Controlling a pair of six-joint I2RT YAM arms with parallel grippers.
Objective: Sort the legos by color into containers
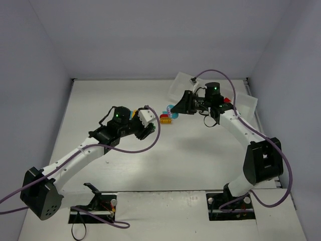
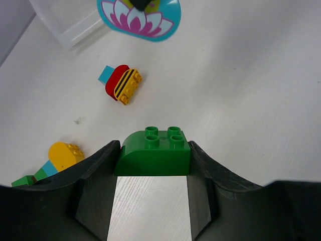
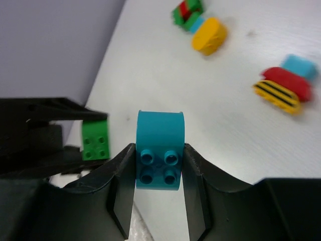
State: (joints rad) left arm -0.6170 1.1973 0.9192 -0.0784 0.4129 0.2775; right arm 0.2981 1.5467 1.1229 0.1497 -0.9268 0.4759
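My left gripper (image 2: 153, 156) is shut on a green rounded lego (image 2: 154, 150) and holds it above the table; it also shows in the top view (image 1: 150, 131). My right gripper (image 3: 159, 160) is shut on a teal rounded lego (image 3: 159, 138), held above the table near the tray's left end (image 1: 171, 108). A red, yellow-striped and teal stack (image 2: 122, 83) lies between the grippers. A yellow, teal and green stack (image 2: 60, 156) lies by the left gripper. The translucent tray (image 1: 181, 84) runs behind the right arm.
The tray's right end (image 1: 247, 103) shows past the right wrist, with a small red piece (image 1: 227, 100) beside it. White walls close in the table at the back and sides. Purple cables hang from both arms.
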